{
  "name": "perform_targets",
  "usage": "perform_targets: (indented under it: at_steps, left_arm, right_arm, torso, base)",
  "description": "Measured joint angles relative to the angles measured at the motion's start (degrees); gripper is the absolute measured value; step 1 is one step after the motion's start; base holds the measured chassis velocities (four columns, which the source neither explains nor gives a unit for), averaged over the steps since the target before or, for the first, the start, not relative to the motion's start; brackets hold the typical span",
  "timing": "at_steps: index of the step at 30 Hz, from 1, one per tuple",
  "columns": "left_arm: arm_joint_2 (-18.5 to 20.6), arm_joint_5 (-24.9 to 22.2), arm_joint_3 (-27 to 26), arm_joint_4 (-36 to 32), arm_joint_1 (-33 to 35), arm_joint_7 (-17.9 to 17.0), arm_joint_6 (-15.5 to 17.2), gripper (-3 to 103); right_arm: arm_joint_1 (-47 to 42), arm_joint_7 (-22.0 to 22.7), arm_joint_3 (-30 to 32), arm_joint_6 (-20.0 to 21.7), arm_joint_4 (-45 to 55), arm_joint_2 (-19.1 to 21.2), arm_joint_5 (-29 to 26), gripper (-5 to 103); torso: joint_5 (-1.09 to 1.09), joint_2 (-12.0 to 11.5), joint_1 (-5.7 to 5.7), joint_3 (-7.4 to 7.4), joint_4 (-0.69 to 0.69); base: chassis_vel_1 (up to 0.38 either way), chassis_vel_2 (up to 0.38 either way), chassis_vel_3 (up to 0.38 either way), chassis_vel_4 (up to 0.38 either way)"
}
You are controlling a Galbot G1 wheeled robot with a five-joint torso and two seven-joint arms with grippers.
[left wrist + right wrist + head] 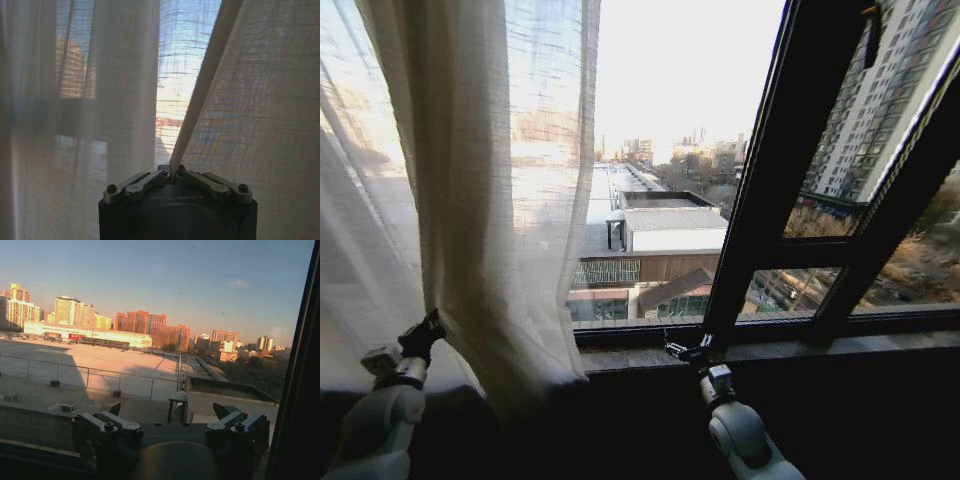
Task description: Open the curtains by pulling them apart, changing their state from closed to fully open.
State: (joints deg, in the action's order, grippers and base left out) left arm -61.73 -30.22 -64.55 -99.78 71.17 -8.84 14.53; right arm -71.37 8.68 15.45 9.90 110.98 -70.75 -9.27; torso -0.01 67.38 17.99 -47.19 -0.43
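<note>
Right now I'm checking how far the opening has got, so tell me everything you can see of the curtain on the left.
The curtain is sheer white fabric, loosely woven and see-through, with buildings and sky showing through it. It hangs in long vertical pleats, gathered to the left of the window, with bare glass to its right. Its lower part bunches near the sill. The left hand is shut on a narrow fold of it, which runs taut up from the fingertips. In the head view that hand sits low against the fabric's left side.
</note>
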Motion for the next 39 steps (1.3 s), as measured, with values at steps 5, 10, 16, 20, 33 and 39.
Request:
perform_targets:
  at_steps: [5,10,16,20,33,39]
  left_arm:
    - [2.20,0.43,-6.10,6.22,-0.51,-5.91,-0.34,0]
    - [3.60,3.75,-7.70,8.80,-1.16,-12.37,0.10,-2]
    - [0.92,6.48,-2.97,3.13,-1.20,-13.52,2.64,19]
    - [-2.53,5.57,0.51,-4.72,3.20,-6.31,3.14,36]
    - [-8.41,5.90,7.47,-15.94,7.92,-1.31,5.81,79]
    - [-5.59,5.21,8.06,-12.79,5.73,1.15,5.44,98]
  right_arm:
    - [0.60,-0.09,-0.71,-0.11,-0.91,-0.39,-0.02,100]
    - [0.59,-0.63,-0.81,-0.46,-1.48,-0.66,-0.02,100]
    - [0.06,-0.74,0.04,-0.73,-1.39,-0.64,-0.05,100]
    - [-0.32,-0.74,0.89,-0.84,-1.03,-0.59,-0.08,100]
    - [-1.38,-0.74,1.80,-1.54,-0.50,-1.27,-0.03,100]
    - [-1.82,-0.75,1.84,-1.69,-0.26,-1.22,-0.01,100]
  torso:
    - [0.03,0.00,0.00,0.00,-0.01]
    - [0.00,0.00,0.00,0.00,0.02]
    - [0.03,0.00,0.00,0.00,-0.03]
    - [0.03,-0.01,0.00,0.00,-0.02]
    - [0.03,-0.01,0.00,0.00,0.00]
    - [0.03,0.00,-0.01,0.00,-0.01]
  base:
    - [0.000,0.000,0.000,0.000]
    - [0.000,0.000,0.000,0.000]
    - [0.000,0.000,0.000,0.000]
    - [0.000,0.000,0.000,0.000]
    - [0.000,0.000,0.000,0.000]
    - [0.000,0.000,0.000,0.000]
